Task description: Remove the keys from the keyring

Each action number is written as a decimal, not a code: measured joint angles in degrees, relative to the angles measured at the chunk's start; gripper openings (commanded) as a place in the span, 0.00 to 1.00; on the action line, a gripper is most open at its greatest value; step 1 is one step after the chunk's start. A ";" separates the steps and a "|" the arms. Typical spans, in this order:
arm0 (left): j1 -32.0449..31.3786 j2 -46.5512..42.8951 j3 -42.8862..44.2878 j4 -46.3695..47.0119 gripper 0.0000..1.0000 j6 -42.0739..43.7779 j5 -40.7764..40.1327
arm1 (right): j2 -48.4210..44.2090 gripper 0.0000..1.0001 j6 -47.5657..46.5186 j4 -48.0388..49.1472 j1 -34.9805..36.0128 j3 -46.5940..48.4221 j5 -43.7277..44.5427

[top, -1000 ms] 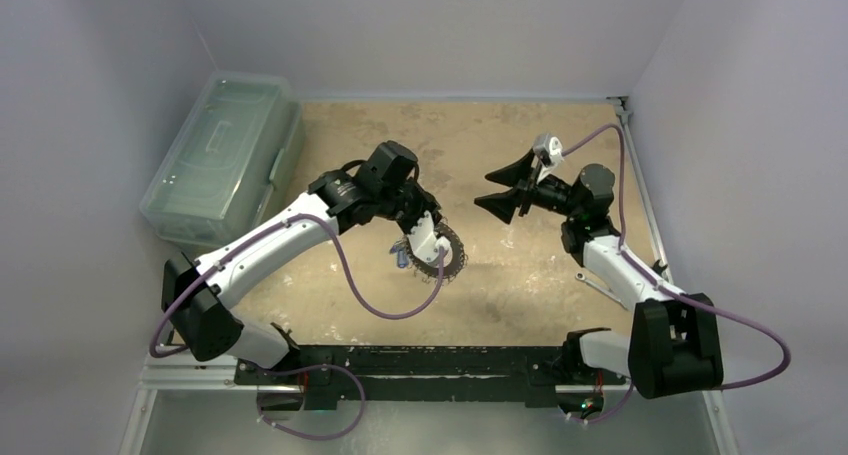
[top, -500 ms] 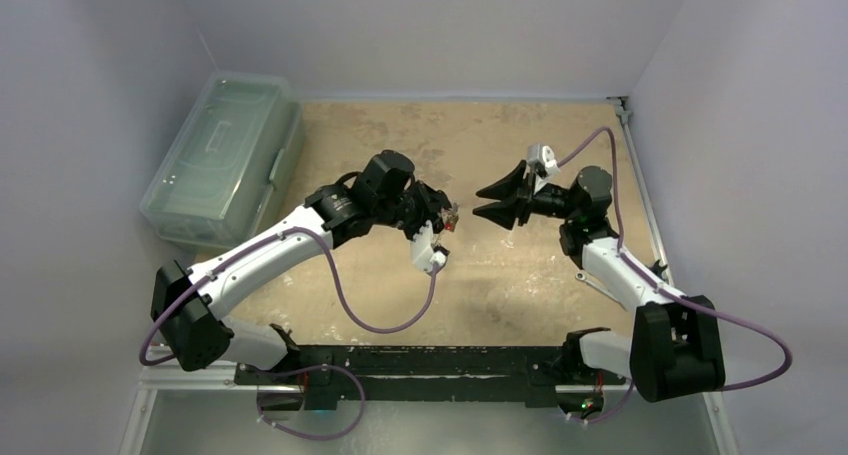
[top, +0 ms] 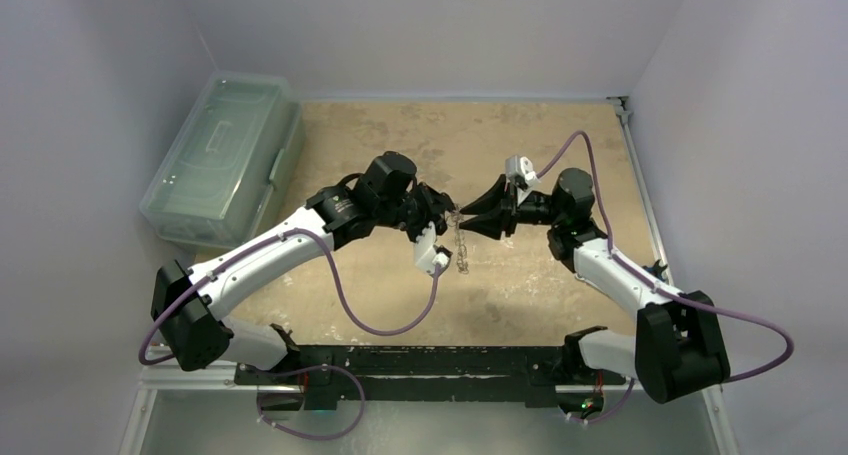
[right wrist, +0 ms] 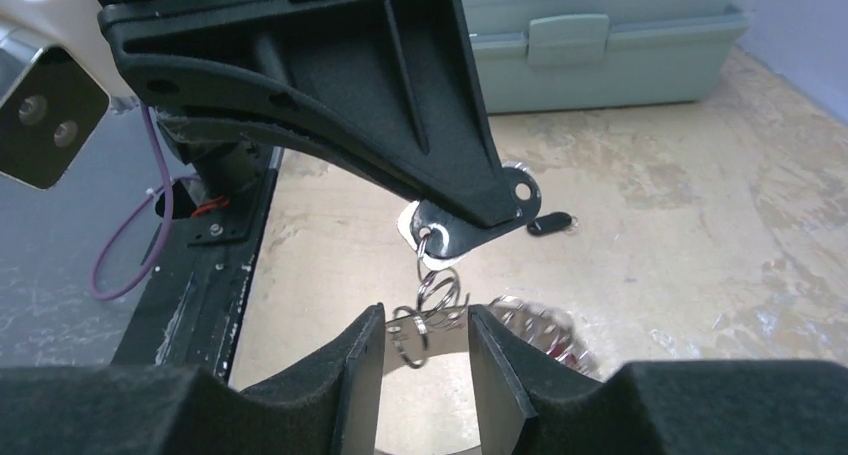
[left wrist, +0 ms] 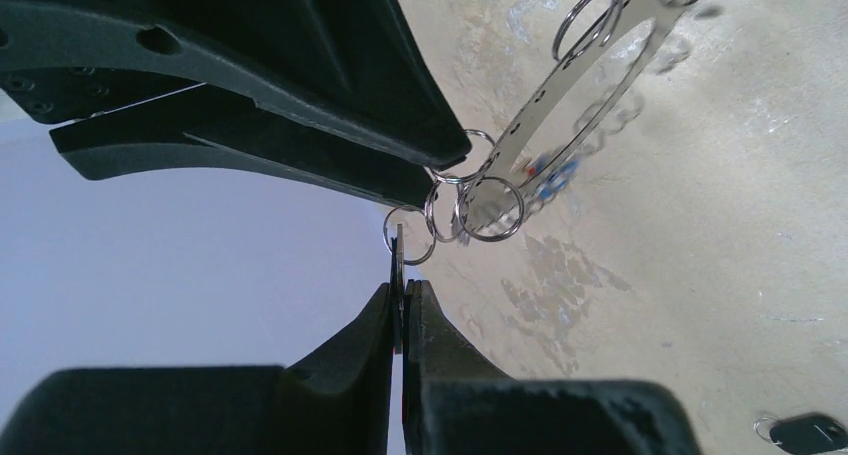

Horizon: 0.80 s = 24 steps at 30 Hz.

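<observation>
A key (left wrist: 399, 260) is being pinched by the closed left gripper (left wrist: 402, 305). The keyring's (left wrist: 556, 100) small rings (right wrist: 425, 310) are being straddled by the right gripper (right wrist: 427, 335); whether they are being clamped cannot be told.

Found keyring (top: 460, 245) suspended edge-on, clear of counter (top: 520, 295): thin, silvery, fringed with small split rings (right wrist: 425, 310). Noted keys (right wrist: 545, 327) bunched along it, silvery, some blue or red, blurred. Recorded one black-headed key (right wrist: 550, 222) lying loose, apart.
</observation>
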 measured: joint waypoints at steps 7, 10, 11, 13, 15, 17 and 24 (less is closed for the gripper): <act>-0.09 0.00 0.00 1.03 0.00 -2.58 0.00 | 0.31 0.33 -3.37 -3.19 0.28 0.02 0.33; -0.09 0.00 0.00 0.81 0.00 -4.15 -0.04 | 0.31 0.31 -5.18 -5.07 0.31 0.15 0.59; -0.09 0.00 0.00 0.74 0.00 -4.61 -0.07 | 0.31 0.30 -5.79 -5.70 0.31 0.28 0.61; -0.09 0.00 0.02 0.76 0.00 -5.77 -0.02 | 0.31 0.28 -6.62 -6.51 0.31 0.57 0.63; -0.09 0.00 0.02 0.76 0.00 -6.51 -0.02 | 0.31 0.29 -7.15 -7.08 0.28 0.76 0.59; -0.09 0.00 0.02 0.72 0.00 -7.21 -0.02 | 0.31 0.32 -7.23 -7.19 0.28 0.79 0.42; -0.09 0.02 0.11 0.26 0.00 -7.98 -0.07 | 0.31 0.42 -7.23 -7.80 0.28 1.18 0.07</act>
